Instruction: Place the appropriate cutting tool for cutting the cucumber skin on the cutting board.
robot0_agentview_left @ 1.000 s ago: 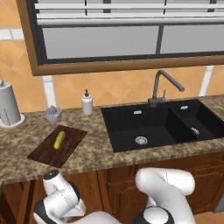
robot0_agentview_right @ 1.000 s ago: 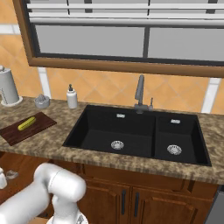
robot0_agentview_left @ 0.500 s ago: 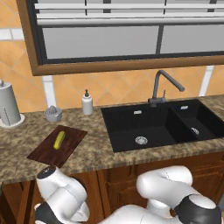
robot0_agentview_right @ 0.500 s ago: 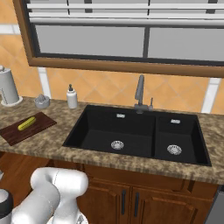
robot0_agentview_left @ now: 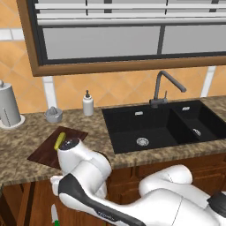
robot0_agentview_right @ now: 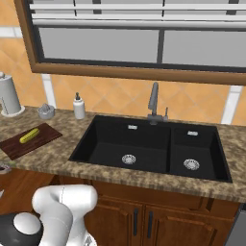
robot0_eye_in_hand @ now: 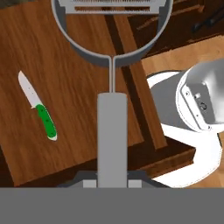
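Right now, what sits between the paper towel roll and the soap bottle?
Between the paper towel roll and the soap bottle stands one small grey citrus juicer, touching neither; both base views show it.

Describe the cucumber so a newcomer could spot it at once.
Start at the black sink and look left along the granite counter to the dark wooden board. The cucumber lies on it: a stubby yellow-green oblong, the only green thing on the counter.
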Motion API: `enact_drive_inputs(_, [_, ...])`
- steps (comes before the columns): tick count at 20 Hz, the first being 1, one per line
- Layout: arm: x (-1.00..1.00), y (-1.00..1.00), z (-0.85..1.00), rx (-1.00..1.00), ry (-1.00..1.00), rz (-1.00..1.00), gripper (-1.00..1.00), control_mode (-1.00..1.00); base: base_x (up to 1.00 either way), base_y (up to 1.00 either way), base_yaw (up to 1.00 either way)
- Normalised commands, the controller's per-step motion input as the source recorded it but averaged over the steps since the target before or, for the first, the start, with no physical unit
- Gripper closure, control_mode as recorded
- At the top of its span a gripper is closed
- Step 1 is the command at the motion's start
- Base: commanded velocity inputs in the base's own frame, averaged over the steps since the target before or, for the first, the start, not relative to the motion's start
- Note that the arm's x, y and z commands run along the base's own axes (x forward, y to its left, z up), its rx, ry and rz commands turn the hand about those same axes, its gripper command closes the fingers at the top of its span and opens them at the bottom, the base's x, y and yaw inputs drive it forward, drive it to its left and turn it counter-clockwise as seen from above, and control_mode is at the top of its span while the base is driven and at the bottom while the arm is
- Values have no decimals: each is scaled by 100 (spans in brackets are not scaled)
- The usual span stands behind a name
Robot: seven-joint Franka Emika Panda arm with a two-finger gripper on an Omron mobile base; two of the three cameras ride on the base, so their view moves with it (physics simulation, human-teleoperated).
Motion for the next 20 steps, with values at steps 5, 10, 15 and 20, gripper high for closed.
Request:
enact_drive_inputs(5, [96, -26, 67, 1, 0, -16, 100, -100, 0, 0, 0])
enact_drive_inputs(10, [100, -2, 11, 2, 1, -15, 100, -100, 0, 0, 0])
enact_drive_inputs(15, [94, 5, -5, 0, 0, -12, 100, -100, 0, 0, 0])
enact_drive_inputs(20, [80, 39, -18, 0, 0, -13, 100, -100, 0, 0, 0])
